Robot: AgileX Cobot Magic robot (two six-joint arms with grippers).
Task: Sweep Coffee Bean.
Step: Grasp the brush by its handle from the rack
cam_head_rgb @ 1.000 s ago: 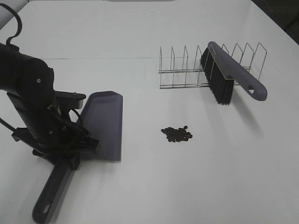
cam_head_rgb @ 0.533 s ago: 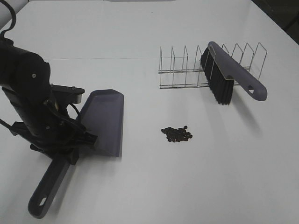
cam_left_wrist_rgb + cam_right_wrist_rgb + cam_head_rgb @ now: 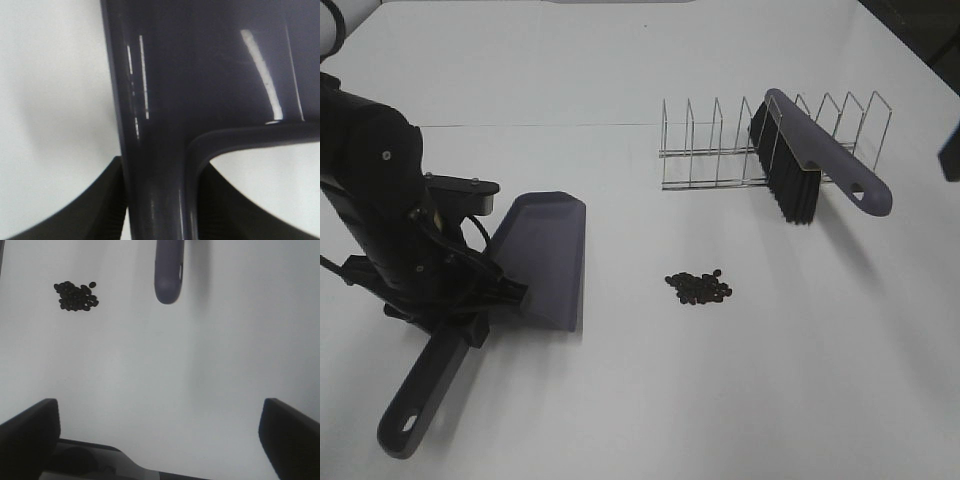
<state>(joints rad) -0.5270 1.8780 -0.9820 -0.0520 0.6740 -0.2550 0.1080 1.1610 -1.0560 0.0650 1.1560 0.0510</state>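
The coffee beans lie in a small dark heap on the white table, about midway between the two arms; the left gripper is well off to their left, and the right gripper hangs above the table with the heap near but ahead of it and to one side. The left gripper's fingers are clamped on either side of the dustpan at its handle, just behind the scoop; the pan's open edge faces the beans, with a stretch of bare table between. The right gripper's fingers stand wide apart with nothing between them.

Against a second ago, the left arm has drawn the dustpan slightly up the table and to the left, and the handle's far end has swung with it; a dark shape now shows at the right edge of the high view. Beans and brush have not shifted.

Beyond the heap a wire rack stands upright; the brush leans in it, bristles down, its handle sticking out toward the right arm.
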